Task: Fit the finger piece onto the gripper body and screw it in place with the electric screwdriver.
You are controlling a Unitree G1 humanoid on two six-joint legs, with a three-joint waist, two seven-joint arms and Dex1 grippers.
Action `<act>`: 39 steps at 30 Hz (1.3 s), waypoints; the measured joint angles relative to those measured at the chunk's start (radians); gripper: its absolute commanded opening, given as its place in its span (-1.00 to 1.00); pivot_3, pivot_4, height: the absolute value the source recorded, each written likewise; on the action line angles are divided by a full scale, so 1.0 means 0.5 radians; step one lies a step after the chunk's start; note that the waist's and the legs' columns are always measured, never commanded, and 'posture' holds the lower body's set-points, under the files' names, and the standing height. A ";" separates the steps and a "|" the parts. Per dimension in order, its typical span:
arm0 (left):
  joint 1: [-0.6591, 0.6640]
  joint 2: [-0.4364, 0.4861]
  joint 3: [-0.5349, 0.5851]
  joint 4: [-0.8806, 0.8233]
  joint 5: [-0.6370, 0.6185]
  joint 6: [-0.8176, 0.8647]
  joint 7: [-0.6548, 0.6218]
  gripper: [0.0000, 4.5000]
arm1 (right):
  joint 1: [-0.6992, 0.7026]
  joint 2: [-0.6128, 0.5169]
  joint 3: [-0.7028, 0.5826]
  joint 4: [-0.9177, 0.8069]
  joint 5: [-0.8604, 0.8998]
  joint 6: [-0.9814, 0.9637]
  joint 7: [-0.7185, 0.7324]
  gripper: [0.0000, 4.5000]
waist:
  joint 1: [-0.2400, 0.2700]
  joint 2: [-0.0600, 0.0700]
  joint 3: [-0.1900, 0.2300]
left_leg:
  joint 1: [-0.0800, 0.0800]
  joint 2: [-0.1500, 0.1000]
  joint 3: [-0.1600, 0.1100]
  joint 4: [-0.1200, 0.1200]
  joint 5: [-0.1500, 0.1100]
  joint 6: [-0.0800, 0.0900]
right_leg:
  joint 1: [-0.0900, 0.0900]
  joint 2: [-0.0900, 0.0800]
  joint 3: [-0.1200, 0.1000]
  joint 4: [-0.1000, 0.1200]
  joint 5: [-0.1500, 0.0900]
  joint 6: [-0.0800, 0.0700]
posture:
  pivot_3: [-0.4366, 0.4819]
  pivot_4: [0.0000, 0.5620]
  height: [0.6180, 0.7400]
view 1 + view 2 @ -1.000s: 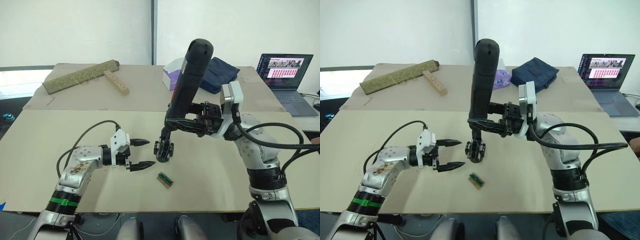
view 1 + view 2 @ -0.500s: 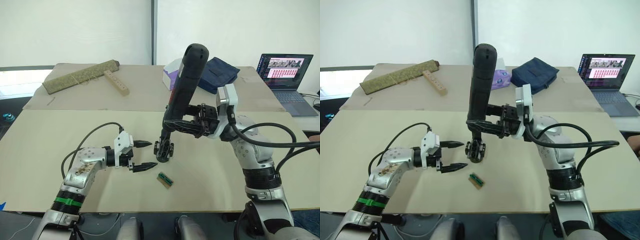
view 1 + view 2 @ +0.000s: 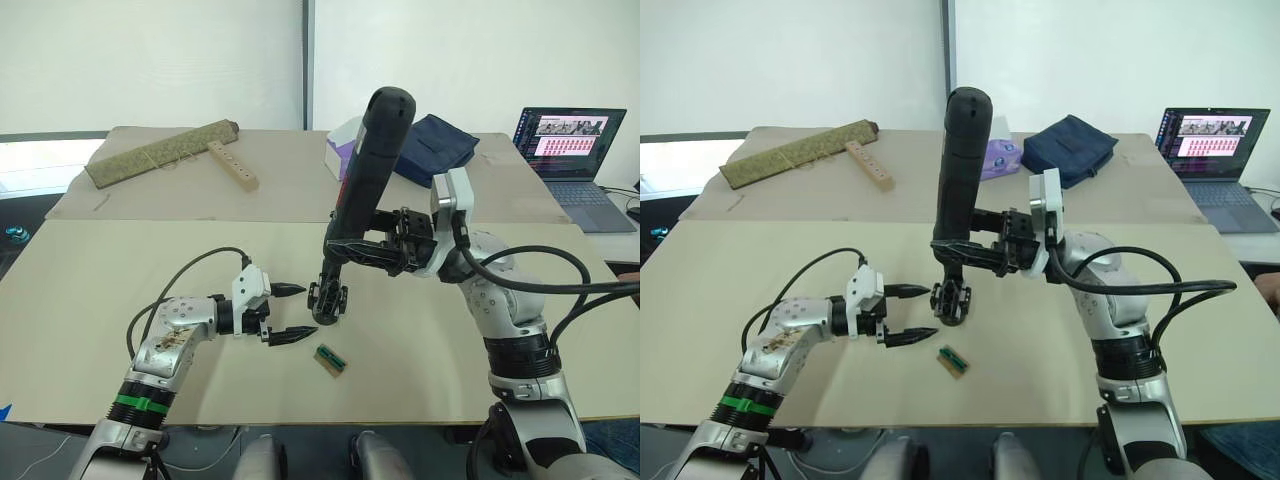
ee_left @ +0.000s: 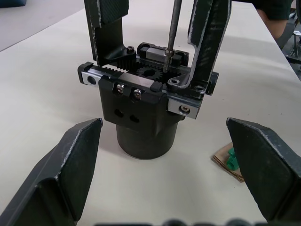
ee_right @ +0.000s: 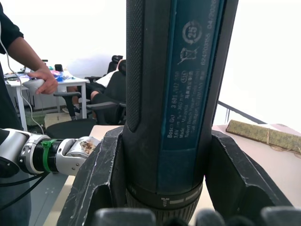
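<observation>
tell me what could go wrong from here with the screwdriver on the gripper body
1. The gripper body stands free on the table; the open left gripper is beside it, not holding it, so driving torque could spin or tip it.
2. The electric screwdriver, clamped in the right gripper, leans; its bit might slip off the screw.
3. The green block lies close and could get knocked.

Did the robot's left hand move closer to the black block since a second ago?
Yes. The left hand, open, has slid toward the gripper body; against the still green block, the gap has shrunk.
</observation>
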 measured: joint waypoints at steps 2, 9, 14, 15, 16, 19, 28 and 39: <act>0.001 0.000 0.000 0.000 0.000 -0.005 0.000 1.00 | -0.003 0.000 0.001 0.000 0.000 0.010 -0.002 -0.14 | 0.000 0.000 0.000 | 0.000 0.000 0.000 0.000 0.000 0.000 | 0.000 0.000 0.000 0.000 0.000 0.000 | -0.05 -0.47 1.00; 0.019 0.001 0.001 0.001 0.000 -0.044 0.001 1.00 | -0.018 0.000 0.003 0.000 0.001 0.047 -0.005 -0.14 | 0.000 0.000 0.000 | 0.000 0.000 0.000 0.000 0.000 0.000 | 0.000 0.000 0.000 0.000 0.000 0.000 | -0.05 -0.47 1.00; 0.019 0.000 0.001 0.003 0.000 -0.048 0.005 1.00 | -0.040 0.001 0.005 0.000 0.002 0.073 -0.006 -0.14 | 0.000 0.000 0.000 | 0.000 0.000 0.000 0.000 0.000 0.000 | 0.000 0.000 0.000 0.000 0.000 0.000 | -0.05 -0.47 1.00; 0.019 -0.001 0.001 0.004 0.000 -0.048 0.006 1.00 | -0.040 0.002 0.005 0.000 0.002 0.075 -0.006 -0.14 | 0.000 0.000 0.000 | 0.000 0.000 0.000 0.000 0.000 0.000 | 0.000 0.000 0.000 0.000 0.000 0.000 | -0.05 -0.47 1.00; 0.019 -0.003 0.001 0.006 0.000 -0.049 0.008 1.00 | -0.042 0.002 0.005 0.000 0.002 0.079 -0.006 -0.14 | 0.000 0.000 0.000 | 0.000 0.000 0.000 0.000 0.000 0.000 | 0.000 0.000 0.000 0.000 0.000 0.000 | -0.05 -0.47 1.00; 0.019 -0.008 0.001 0.012 0.001 -0.051 0.015 1.00 | -0.066 0.002 0.009 0.000 0.002 0.098 -0.006 -0.14 | -0.001 0.000 0.000 | 0.000 0.000 0.000 0.000 0.000 0.000 | 0.000 0.000 0.000 0.000 0.000 0.000 | -0.05 -0.47 1.00; 0.023 -0.037 -0.001 0.031 0.005 -0.076 0.040 1.00 | -0.092 0.002 0.022 0.000 0.002 0.128 -0.007 -0.14 | 0.000 0.000 0.000 | 0.000 0.000 0.000 0.000 0.000 0.000 | 0.000 0.000 0.000 0.000 0.000 0.000 | -0.05 -0.47 1.00; 0.040 -0.037 -0.001 0.032 0.010 -0.077 0.042 1.00 | -0.092 0.002 0.034 0.000 0.002 0.131 -0.002 -0.14 | -0.001 0.000 0.000 | 0.000 0.000 0.000 0.000 0.000 0.000 | 0.000 0.000 0.000 0.000 0.000 0.000 | -0.05 -0.47 1.00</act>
